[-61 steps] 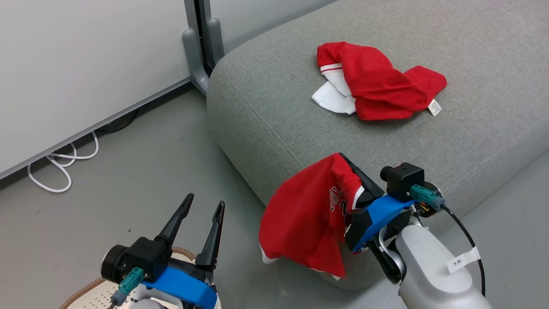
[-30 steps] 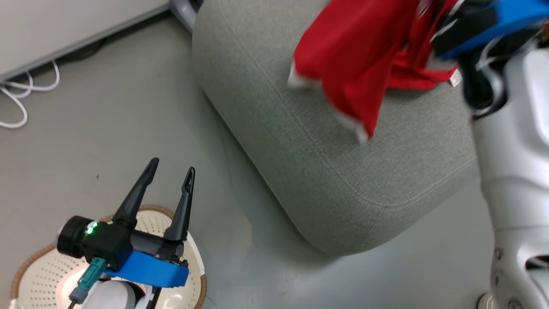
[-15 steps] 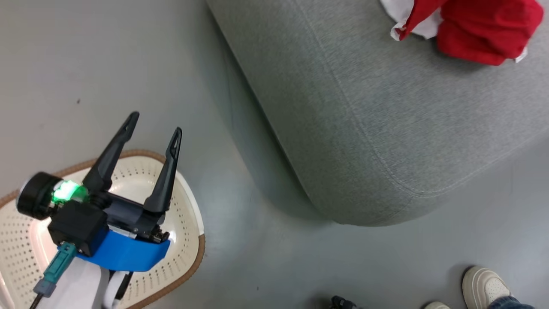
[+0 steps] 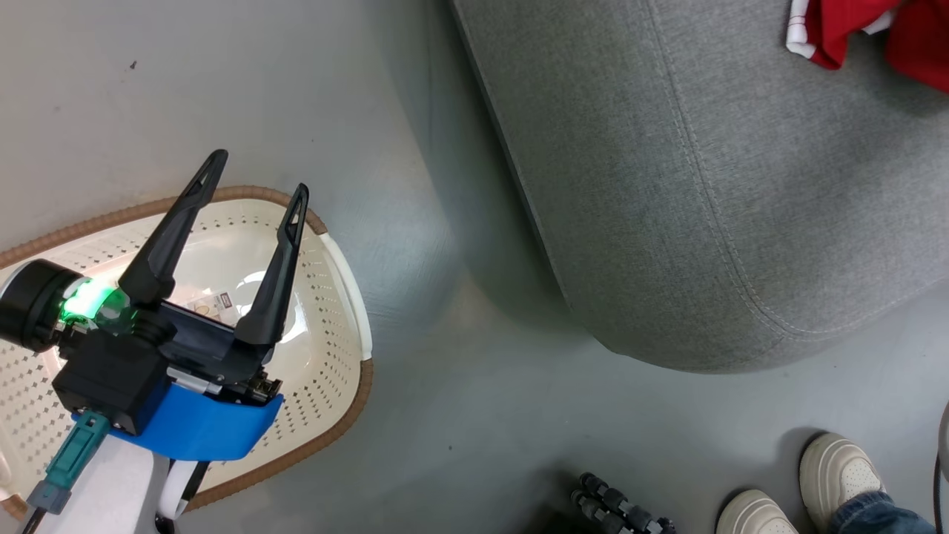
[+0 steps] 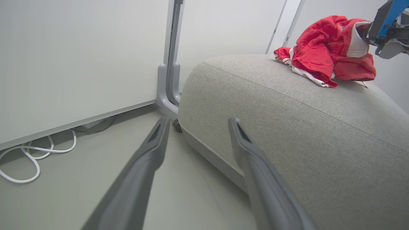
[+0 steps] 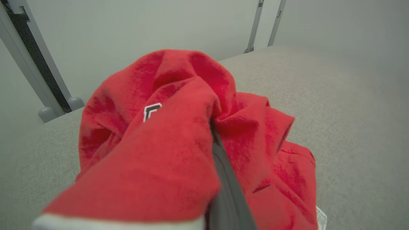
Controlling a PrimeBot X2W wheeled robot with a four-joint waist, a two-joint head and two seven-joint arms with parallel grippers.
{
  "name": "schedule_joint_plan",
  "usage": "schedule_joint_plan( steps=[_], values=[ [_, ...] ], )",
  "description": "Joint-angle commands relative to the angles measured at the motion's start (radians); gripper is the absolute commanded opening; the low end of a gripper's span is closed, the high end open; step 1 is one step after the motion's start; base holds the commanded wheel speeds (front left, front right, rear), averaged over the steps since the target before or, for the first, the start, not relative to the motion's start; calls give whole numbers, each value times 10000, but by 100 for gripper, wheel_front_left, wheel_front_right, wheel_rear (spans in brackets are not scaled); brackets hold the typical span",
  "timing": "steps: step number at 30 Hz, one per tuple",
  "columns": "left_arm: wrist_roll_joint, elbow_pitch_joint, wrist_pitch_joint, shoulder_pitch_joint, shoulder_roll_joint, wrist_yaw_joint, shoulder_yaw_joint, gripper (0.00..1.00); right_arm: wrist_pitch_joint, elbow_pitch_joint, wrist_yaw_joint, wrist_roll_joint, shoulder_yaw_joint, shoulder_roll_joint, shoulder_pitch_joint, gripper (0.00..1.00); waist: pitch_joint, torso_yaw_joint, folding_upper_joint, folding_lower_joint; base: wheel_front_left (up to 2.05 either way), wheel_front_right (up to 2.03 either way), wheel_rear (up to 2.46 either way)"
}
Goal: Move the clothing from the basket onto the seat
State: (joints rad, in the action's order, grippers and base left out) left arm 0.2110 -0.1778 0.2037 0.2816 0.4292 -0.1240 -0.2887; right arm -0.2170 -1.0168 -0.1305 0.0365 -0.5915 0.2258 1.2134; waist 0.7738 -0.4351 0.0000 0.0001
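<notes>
Grey floor (image 4: 460, 415) and pale wall panels (image 5: 80, 48) surround us. Our right fingers (image 6: 223, 179) are buried in the bright-red, white-trimmed basketball clothing (image 6: 153, 153), with cloth wrapped over one of them, so we cannot tell whether they pinch it. That heap rests on the broad grey upholstered seat (image 6: 351, 111). Our left fingers (image 4: 278, 259) stand spread, holding nothing, above the cream perforated basket (image 4: 337, 252) with its brown woven rim. We judge the move nearly done: only letting go remains.
</notes>
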Motion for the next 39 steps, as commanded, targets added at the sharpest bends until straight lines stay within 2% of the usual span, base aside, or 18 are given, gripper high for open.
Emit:
schedule_joint_plan(
  steps=[1,8,13,14,15,16,17,30,39],
  values=[
    [-22,-67,-28,227,60,28,16,100,-111,-304,-5,-299,-152,-65,-20,0,100,93,0,-1,0,0,0],
    [5,104,40,386,-2,65,-76,100,-331,-858,-5,-1008,-489,-93,291,0,50,186,0,-1,0,0,0],
    [74,249,134,440,-109,78,-164,100,-394,-1003,-5,-1475,-357,-42,359,0,-121,233,0,-1,0,0,0],
    [80,298,165,466,-130,76,-188,100,-406,-1040,-4,-1565,-352,-24,371,20,-175,252,0,-1,0,0,0],
    [81,343,187,499,-143,74,-206,100,-405,-1062,-4,-1639,-366,-4,376,46,-227,272,0,-1,0,0,0],
    [103,400,219,517,-166,72,-221,100,-416,-1088,-4,-1706,-387,-1,355,93,-294,294,0,-1,0,0,0],
    [129,461,256,533,-190,70,-251,100,-427,-1108,-4,-1766,-422,5,320,100,-364,318,0,-1,0,0,0],
    [264,1039,483,669,-452,47,-549,100,-421,-1344,-4,-2670,-1028,76,26,100,-1136,618,0,-1,0,0,0],
    [484,1773,614,416,-1033,18,-702,100,-476,-1394,-4,-3318,-546,-363,-962,100,-2596,663,0,-1,0,0,0]
  ],
)
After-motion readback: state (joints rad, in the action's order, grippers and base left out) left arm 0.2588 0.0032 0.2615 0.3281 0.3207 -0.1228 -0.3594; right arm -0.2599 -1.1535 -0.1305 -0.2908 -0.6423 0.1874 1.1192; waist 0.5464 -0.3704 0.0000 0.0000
